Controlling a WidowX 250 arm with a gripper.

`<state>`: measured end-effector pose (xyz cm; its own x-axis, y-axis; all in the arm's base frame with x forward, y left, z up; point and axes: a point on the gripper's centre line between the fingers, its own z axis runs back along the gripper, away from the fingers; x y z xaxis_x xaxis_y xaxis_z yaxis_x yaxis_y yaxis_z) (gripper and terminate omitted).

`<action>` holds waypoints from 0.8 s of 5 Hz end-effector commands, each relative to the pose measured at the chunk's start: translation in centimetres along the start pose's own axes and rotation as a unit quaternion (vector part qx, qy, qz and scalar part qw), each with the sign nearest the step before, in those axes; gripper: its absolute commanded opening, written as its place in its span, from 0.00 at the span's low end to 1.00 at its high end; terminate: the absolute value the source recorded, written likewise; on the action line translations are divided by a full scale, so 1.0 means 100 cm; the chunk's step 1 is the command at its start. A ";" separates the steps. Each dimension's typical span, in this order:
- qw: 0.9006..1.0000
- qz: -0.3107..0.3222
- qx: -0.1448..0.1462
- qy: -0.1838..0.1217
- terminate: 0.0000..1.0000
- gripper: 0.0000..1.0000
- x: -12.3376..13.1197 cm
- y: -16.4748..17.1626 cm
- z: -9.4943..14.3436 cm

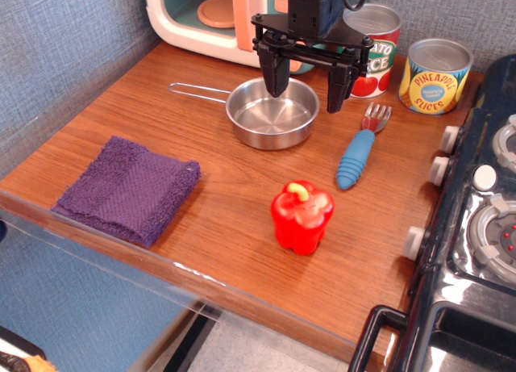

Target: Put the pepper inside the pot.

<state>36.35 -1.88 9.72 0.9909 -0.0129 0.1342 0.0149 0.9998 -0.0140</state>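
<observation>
Presently we find the pepper (302, 217) standing upright on the wooden surface (161, 130), stem up, untouched by the robot. Taking the pot (272, 114) as our reference, the pepper sits well toward the near edge from it and slightly to the right in view, with bare wood between the two.

We note the pot is empty, its wire handle running off to the left. The gripper (306, 85) hangs above the pot's far right rim, its two black fingers (276, 73) spread wide apart and holding nothing; one finger is over the pot's bowl, the other just outside its right rim.

We record a blue-handled fork (359, 154) lying just right of the pot, tines pointing away from the camera. Behind the pot and to its right stand a tomato can (379, 53), partly hidden by the gripper, and a pineapple slices can (435, 75). A toy microwave (201, 21) stands behind the pot to the left. A folded purple cloth (129, 189) lies well to the pot's left and nearer the front edge. A toy stove (476, 219) borders the surface on the far right.
</observation>
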 end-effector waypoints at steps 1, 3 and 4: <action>1.000 0.000 0.000 0.000 0.00 1.00 0.000 0.000 0.000; 0.999 -0.041 0.000 0.000 0.00 1.00 -0.028 -0.020 0.004; 0.998 -0.062 -0.015 -0.022 0.00 1.00 -0.045 -0.028 0.019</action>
<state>31.22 -4.61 9.42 0.9843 -0.1225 0.1271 0.1276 0.9913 -0.0331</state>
